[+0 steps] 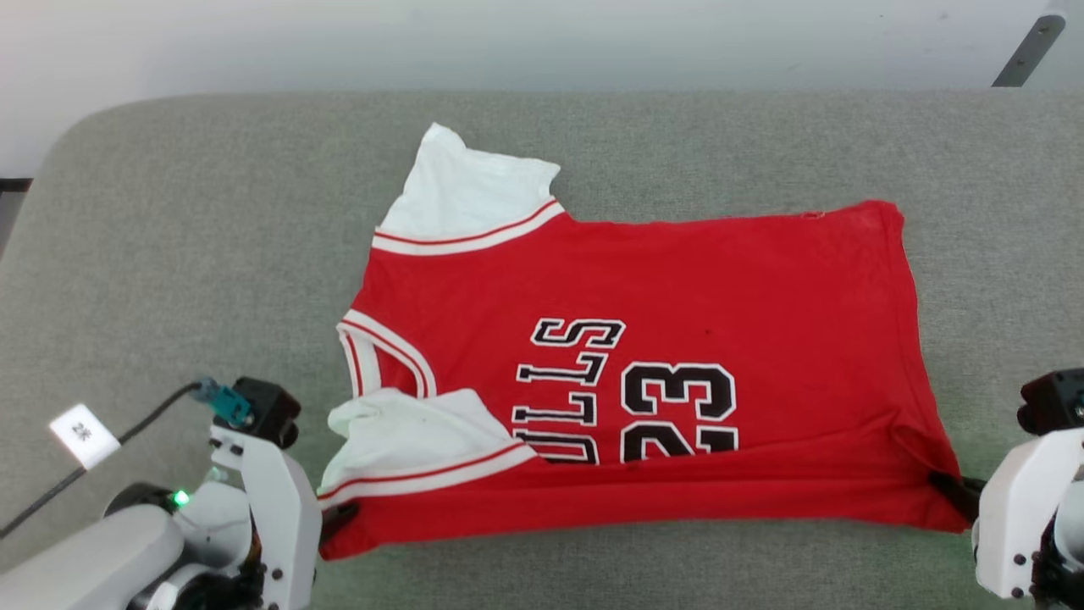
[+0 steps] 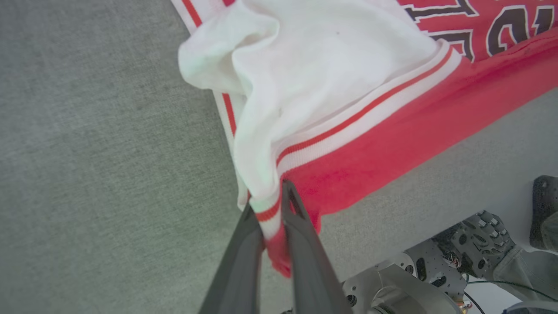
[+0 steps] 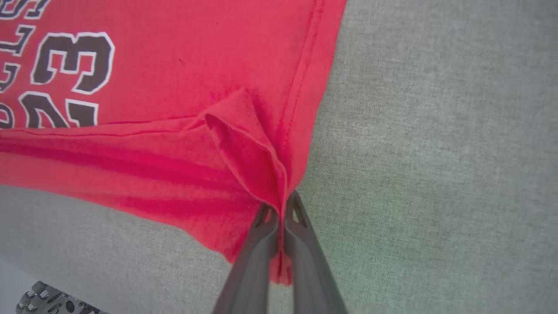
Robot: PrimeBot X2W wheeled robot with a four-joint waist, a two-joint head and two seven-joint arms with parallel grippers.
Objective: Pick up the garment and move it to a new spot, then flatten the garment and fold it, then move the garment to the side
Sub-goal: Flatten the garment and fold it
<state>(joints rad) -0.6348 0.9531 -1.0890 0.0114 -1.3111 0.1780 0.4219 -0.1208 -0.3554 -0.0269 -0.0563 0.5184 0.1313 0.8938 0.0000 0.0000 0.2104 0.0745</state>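
The garment (image 1: 677, 288), a red shirt with white sleeves and black "23" print, lies spread sideways on the grey padded table (image 1: 169, 237), its near long edge lifted a little. My left gripper (image 1: 337, 515) is shut on the garment's near left corner, by the striped sleeve trim (image 2: 348, 126); its dark fingers (image 2: 301, 231) pinch red and white cloth. At the near right, my right gripper (image 1: 955, 493) is shut on the hem corner (image 3: 261, 174), where the cloth bunches into a raised fold between the fingers (image 3: 301, 235).
The table's rounded far-left corner (image 1: 76, 135) meets a pale wall. A cable with a white tag (image 1: 83, 434) trails off my left wrist. The table's near edge and parts of the robot base (image 2: 457, 261) appear in the left wrist view.
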